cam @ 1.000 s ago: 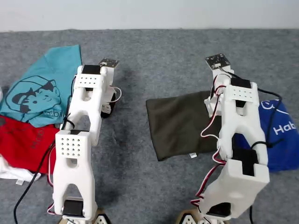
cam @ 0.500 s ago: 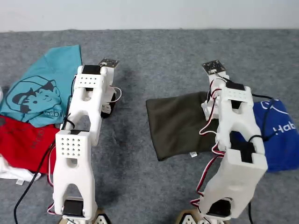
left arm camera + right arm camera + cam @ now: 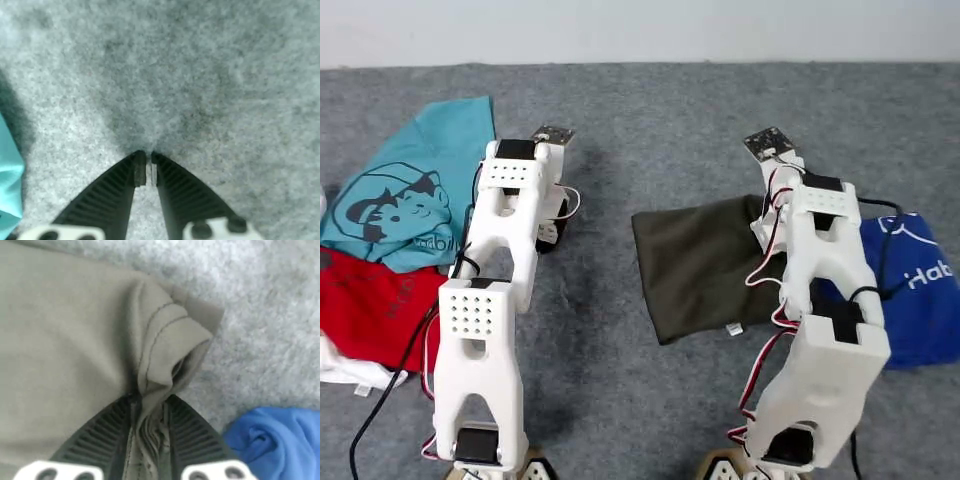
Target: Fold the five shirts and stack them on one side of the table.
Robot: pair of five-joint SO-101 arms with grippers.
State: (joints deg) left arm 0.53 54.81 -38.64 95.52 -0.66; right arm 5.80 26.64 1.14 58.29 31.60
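Grey felt table top [image 3: 650, 110], pale wall strip behind it. Five shirts counted.

- olive shirt [image 3: 695, 265]: mid-table, already a rough folded rectangle.
- blue shirt [image 3: 920, 300]: at the right edge, just beside the olive one.
- teal shirt [image 3: 410, 190], red shirt [image 3: 370, 305], white shirt [image 3: 340, 368]: overlapped in a loose, unfolded heap at the left edge.

Right gripper [image 3: 150, 412]: jaws clamped on a bunched corner of the olive shirt, with cloth puckered up between them and a hem roll standing just ahead. The pinch sits on the edge nearest the blue shirt. My reading is that it is held there to drag or lift the folded piece toward that side, with the blue one as stack base (a guess, not observed).

Left gripper [image 3: 145, 167]: tips drawn together to a hairline gap with nothing between them, over bare felt and near the teal shirt's edge. It is likely parked clear of the working arm.

Hard to make out:
- The right arm covers the olive/blue boundary from above, so I cannot tell whether they touch or overlap.
- The white shirt and the blue shirt run off the frame.
- How many layers the jaws hold is unclear.
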